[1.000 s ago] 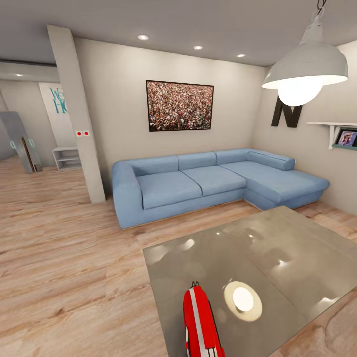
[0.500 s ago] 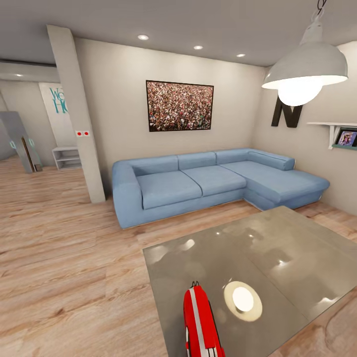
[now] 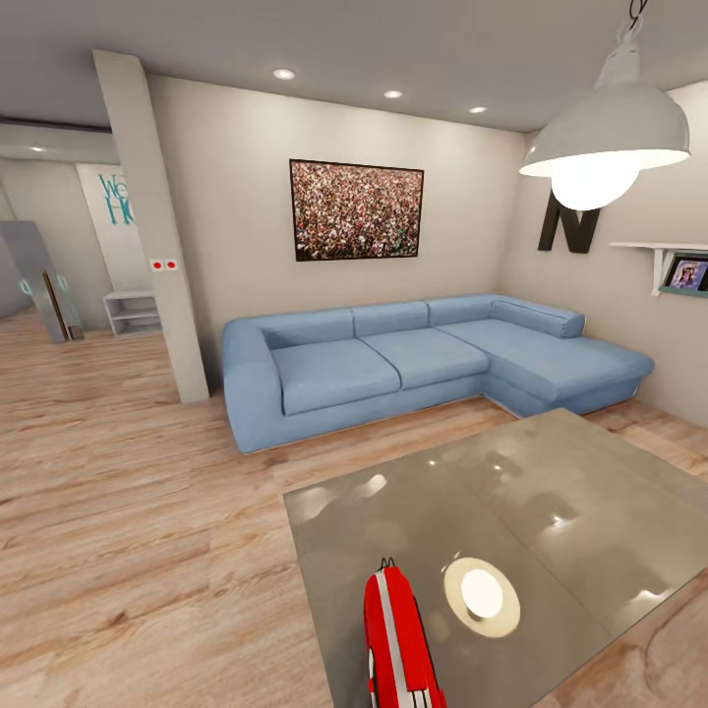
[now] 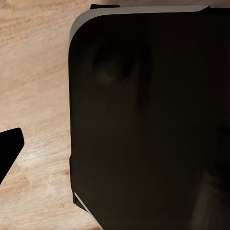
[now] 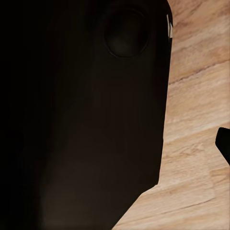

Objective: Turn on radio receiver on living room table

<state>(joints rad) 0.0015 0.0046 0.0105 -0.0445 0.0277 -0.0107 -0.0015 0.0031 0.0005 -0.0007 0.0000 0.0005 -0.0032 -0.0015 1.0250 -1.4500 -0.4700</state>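
A: Where's the radio receiver (image 3: 398, 644)?
B: Standing on the glossy grey bench (image 3: 551, 511), at its near edge, about 6 o'clock in the head view. It's red with a white stripe, a small handle on top.
A: Anything beside it?
B: The reflection of the white pendant lamp (image 3: 608, 128) shines on the benchtop just at its 3 o'clock. The blue sofa (image 3: 413, 359) sits at 12 o'clock, under the crowd picture (image 3: 356, 210).
A: The grippers?
B: Each wrist view shows a dark robot panel over the wood floor (image 4: 33, 72); whether either gripper is released or clenched, I cannot tell.
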